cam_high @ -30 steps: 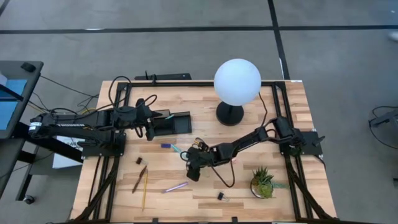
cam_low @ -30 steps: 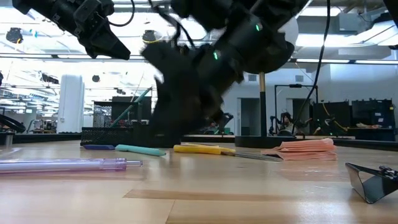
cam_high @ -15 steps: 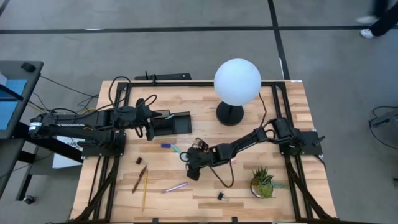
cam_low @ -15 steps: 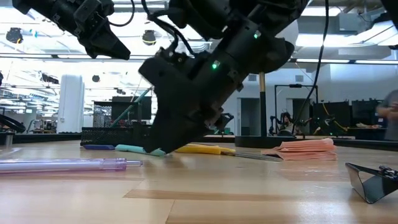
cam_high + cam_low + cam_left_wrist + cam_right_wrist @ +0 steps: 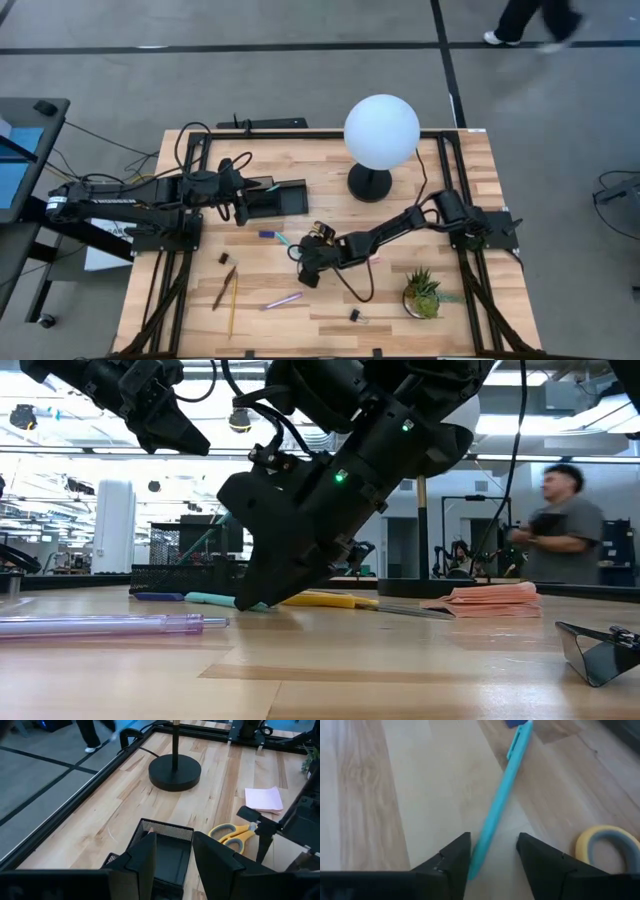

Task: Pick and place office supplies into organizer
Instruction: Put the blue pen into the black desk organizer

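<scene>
Over the past second the right hand (image 5: pixel 301 262) had dropped lower and edged toward the teal pen (image 5: pixel 499 805), its fingers (image 5: pixel 451 856) narrowing around the pen's near end; a person (image 5: pixel 556 522) had also walked into the room behind the counter (image 5: pixel 330 310).

The white globe lamp (image 5: pixel 381 131) stood at the counter's far side on its round black base (image 5: pixel 175 772), clear of the work. The black mesh organizer (image 5: pixel 281 198) sat left of the lamp, with the left hand (image 5: pixel 172 857) hanging just above it, fingers apart and holding nothing. A green potted plant (image 5: pixel 423 291) stood near the right edge. The pink sticky-note pad (image 5: pixel 264 799) lay beside the right arm, and the yellow-handled scissors (image 5: pixel 230 834) lay between pad and organizer, close to the right hand.

The teal pen lay flat on the wood, running away from the right hand toward a small blue piece (image 5: pixel 267 235). Its near end sat between the right hand's two fingers, which stood partly open on either side; whether they touched it could not be told. Nearer the front edge lay a purple pen (image 5: pixel 110 624), a brown pen (image 5: pixel 225 287) beside a yellow pencil (image 5: pixel 233 305), and small black clips (image 5: pixel 355 316).
</scene>
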Robot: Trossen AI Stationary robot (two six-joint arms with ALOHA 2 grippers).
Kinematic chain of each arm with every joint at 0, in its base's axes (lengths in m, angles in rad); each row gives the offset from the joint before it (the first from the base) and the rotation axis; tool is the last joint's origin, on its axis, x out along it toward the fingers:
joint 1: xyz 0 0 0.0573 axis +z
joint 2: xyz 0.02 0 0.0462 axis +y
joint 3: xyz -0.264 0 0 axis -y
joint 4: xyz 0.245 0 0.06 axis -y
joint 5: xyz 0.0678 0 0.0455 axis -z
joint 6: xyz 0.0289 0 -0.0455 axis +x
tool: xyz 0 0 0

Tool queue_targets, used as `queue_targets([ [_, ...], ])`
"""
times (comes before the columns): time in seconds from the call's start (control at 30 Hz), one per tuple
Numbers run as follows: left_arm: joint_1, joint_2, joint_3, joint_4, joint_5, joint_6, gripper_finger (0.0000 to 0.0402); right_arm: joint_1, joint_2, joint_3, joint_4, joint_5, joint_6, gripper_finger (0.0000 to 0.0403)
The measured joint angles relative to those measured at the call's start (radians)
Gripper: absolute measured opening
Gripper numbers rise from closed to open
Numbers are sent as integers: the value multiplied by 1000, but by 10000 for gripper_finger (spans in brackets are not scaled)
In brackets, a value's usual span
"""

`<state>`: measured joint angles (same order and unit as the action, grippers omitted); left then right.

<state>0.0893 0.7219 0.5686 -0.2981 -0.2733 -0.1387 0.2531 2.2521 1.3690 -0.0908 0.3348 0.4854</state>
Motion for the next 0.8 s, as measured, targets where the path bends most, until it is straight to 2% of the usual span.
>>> queue_targets([
  [0.37, 0, 0, 0, 1, 0, 0, 125, -14, -4, 10, -3, -24, 5, 17],
  [0.6, 0, 0, 0, -5, 14, -39, 125, -31, 0, 34, -16, -35, 3, 24],
  [0.8, -16, 19, -1, -119, 190, 18, 125, -35, 6, 64, -19, -34, -18, 7],
])
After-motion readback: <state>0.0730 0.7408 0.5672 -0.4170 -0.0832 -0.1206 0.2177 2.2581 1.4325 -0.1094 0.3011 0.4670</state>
